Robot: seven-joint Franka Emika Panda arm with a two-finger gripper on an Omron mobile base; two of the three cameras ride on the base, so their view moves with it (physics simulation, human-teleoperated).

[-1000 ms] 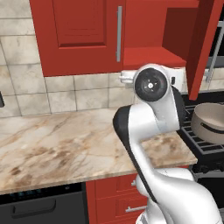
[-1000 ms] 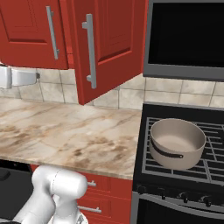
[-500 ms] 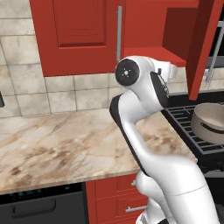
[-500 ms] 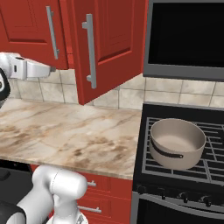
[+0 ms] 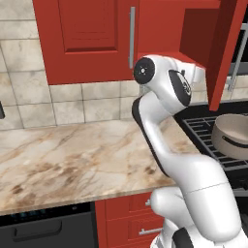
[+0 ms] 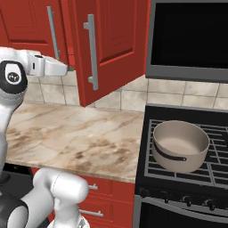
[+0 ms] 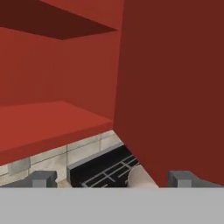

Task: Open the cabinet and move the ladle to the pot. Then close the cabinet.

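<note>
Cabinet (image 6: 111, 40) door stands open at upper centre; claw (image 7: 111, 179), spread and empty, faces its bare shelf (image 7: 48, 124). Ladle unseen, pot (image 6: 180, 144) waiting lower right.

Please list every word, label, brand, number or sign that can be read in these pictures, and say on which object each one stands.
None: no readable text stands on anything.
The arm carries a small dark mark on its joint cover, too small to read.
The stove knobs show no legible marks.
The cabinet, pot and counter are plain.
</note>
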